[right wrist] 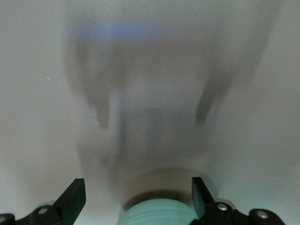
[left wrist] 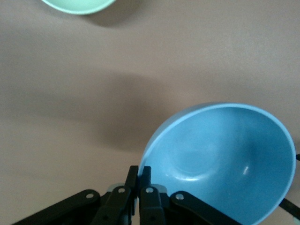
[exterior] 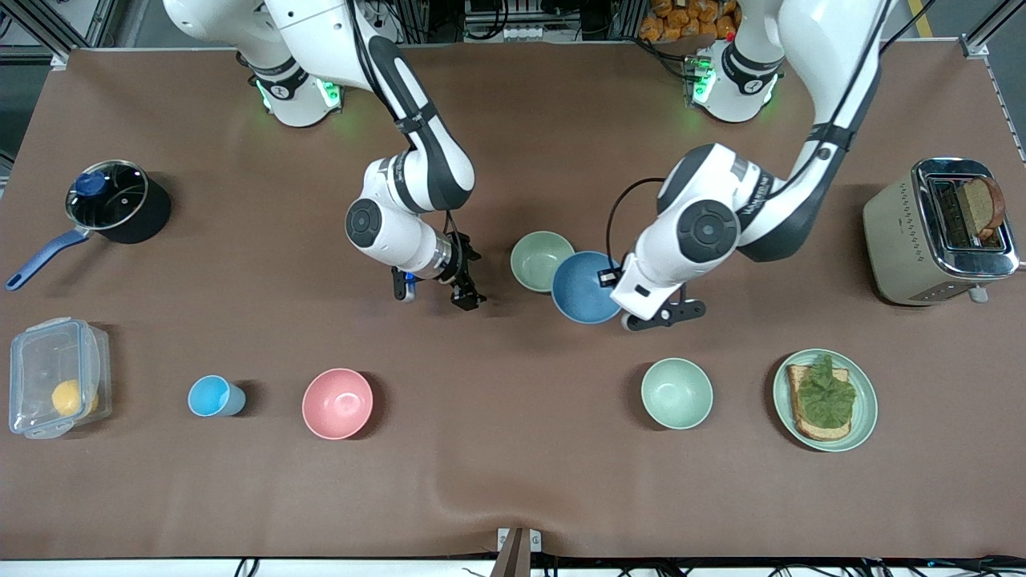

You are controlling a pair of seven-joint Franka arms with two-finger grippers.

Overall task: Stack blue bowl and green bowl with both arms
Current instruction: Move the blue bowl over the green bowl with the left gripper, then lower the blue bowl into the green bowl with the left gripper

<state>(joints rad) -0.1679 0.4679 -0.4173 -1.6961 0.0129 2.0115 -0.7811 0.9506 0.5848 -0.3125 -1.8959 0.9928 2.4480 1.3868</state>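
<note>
Carrying is the step in hand: the left gripper (left wrist: 139, 174) has its jaws pinched shut on the rim of the blue bowl (exterior: 583, 284) and holds it tilted above the table (exterior: 513, 497), its edge overlapping the green bowl (exterior: 539, 258) that sits on the cloth beside it, toward the right arm's end. In the left wrist view the two fingers (left wrist: 132, 180) press together on the bowl's lip and the blue hollow hangs clear of the brown surface, with a shadow under it. That sage bowl looks like the target; a second, mintier green bowl (exterior: 676, 393) stands nearer the front camera, well apart, beside the plate with toast (exterior: 862, 417).

The right gripper (exterior: 439, 292) hovers over bare table just beside the green bowl, at the right arm's end of it. Its jaws stand wide open and hold nothing. The right wrist view shows the two fingertips (right wrist: 74, 197) spread, with the pale green curve of a bowl low between them.

By my judgement the stack is not yet made. The next move calls for shifting the blue bowl until it is centred over the green one, levelling it, lowering it in and only then letting go. Released while tilted, it could catch the green rim and slide off.
</note>
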